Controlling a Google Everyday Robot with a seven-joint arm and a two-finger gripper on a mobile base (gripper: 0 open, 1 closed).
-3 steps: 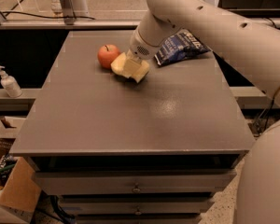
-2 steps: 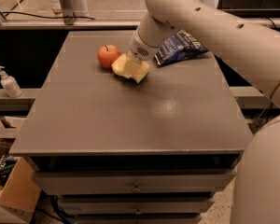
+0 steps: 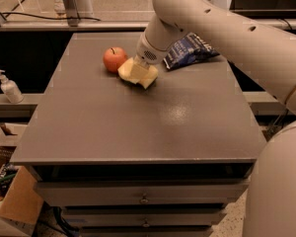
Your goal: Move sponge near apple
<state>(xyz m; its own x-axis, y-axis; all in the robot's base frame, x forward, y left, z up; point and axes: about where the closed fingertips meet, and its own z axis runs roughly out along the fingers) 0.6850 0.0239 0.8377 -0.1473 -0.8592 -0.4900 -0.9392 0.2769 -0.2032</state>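
Far side of grey counter (image 3: 138, 127): red apple (image 3: 114, 59), stem up. Just right of it, pale yellow sponge (image 3: 148, 79) flat on the surface; contact with the apple not clear. Directly on top of the sponge, end effector (image 3: 139, 69), at the end of a white arm (image 3: 212, 23) reaching in from the right. To the right, dark blue crinkled bag (image 3: 190, 51). Far left, off the counter, white pump bottle (image 3: 9, 87). Below the front edge, drawers (image 3: 143, 199).

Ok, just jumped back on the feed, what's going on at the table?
The robot's arm reaches over the grey table, its end effector down on the pale yellow sponge. The sponge lies right beside the red apple, on the apple's right in the camera view. A blue snack bag lies to the right of them.
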